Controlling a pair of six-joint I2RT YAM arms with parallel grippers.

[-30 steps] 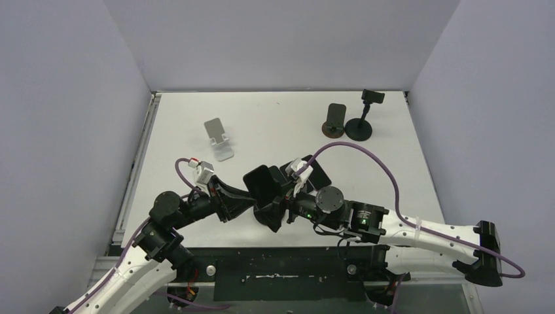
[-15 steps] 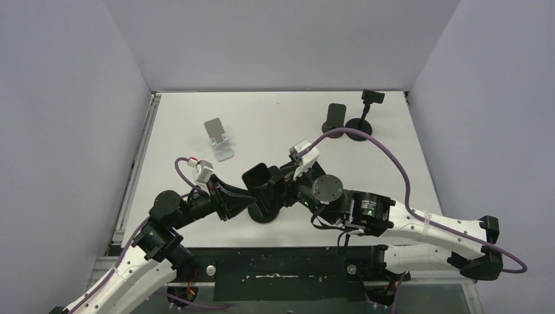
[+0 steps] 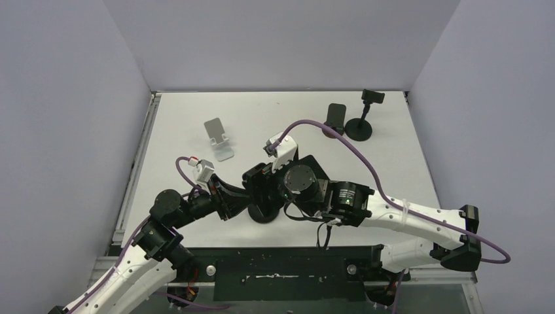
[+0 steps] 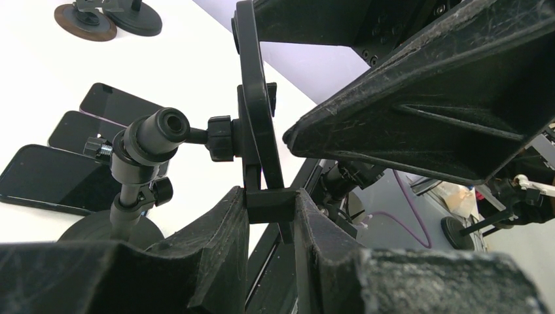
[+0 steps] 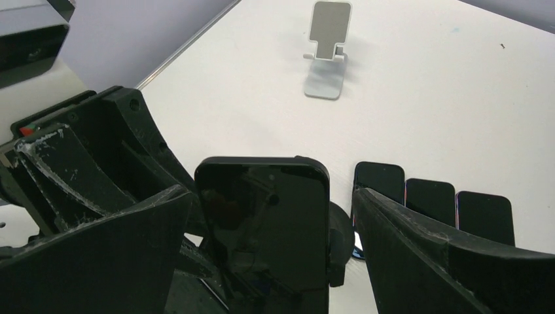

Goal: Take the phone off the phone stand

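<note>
A black phone [image 5: 265, 229] stands upright in the clamp of a black phone stand [image 4: 154, 131] with a round base [image 3: 263, 215] near the table's front middle. My left gripper [image 4: 269, 204] is shut on the stand's lower clamp bracket; in the top view it [image 3: 243, 201] reaches in from the left. My right gripper [image 5: 271, 216] is open, with one finger on each side of the phone; the right finger [image 5: 445, 261] stands apart from it. In the top view the right wrist [image 3: 298, 186] covers most of the phone.
Three dark phones [image 5: 430, 196] lie flat side by side behind the stand. A silver stand [image 3: 219, 139] sits at the back left. Two more black stands [image 3: 335, 119] [image 3: 362, 118] sit at the back right. Walls close in the table on three sides.
My right arm has swung left and up, bringing its open fingers around the phone. My left gripper has kept its hold on the stand.
</note>
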